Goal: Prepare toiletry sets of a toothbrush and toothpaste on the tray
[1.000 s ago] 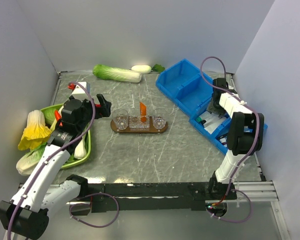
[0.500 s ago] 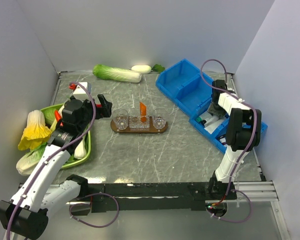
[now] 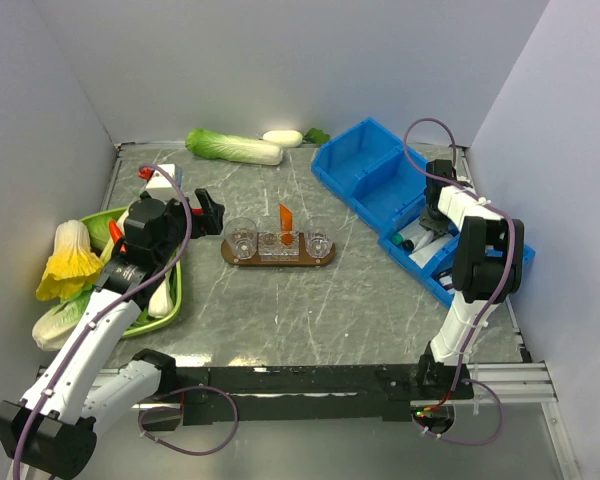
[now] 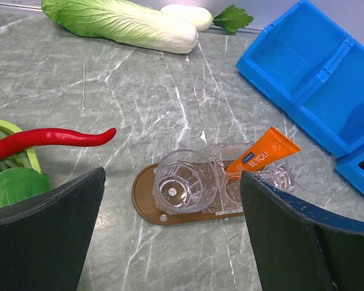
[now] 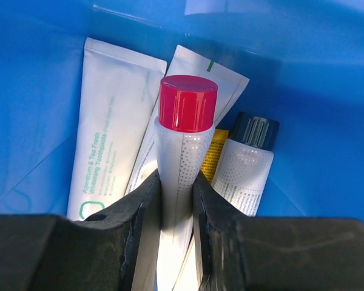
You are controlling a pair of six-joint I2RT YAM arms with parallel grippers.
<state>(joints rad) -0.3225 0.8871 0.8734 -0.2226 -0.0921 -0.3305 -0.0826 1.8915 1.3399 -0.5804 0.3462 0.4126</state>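
Note:
The dark-brown tray [image 3: 278, 258] lies mid-table with clear cups [image 3: 241, 238] on it. An orange toothpaste tube [image 3: 285, 217] stands tilted in the middle cup; it also shows in the left wrist view [image 4: 264, 151], next to an empty cup [image 4: 183, 182] on the tray [image 4: 147, 200]. My left gripper [image 3: 212, 212] is open and empty, hovering left of the tray. My right gripper [image 3: 432, 222] is down inside the blue bin [image 3: 450, 275], shut on a white tube with a red cap [image 5: 183, 139]. Toothbrushes are only partly in view.
More white toothpaste tubes [image 5: 112, 115] and a dark-capped tube [image 5: 250, 154] lie in the bin. A second blue bin [image 3: 370, 170] stands behind it. A napa cabbage [image 3: 232, 147] lies at the back. A green dish [image 3: 170, 290] of vegetables and a red chili [image 4: 48, 138] are at the left.
My right wrist has dipped slightly lower into the blue bin. The left arm and the tray have not moved.

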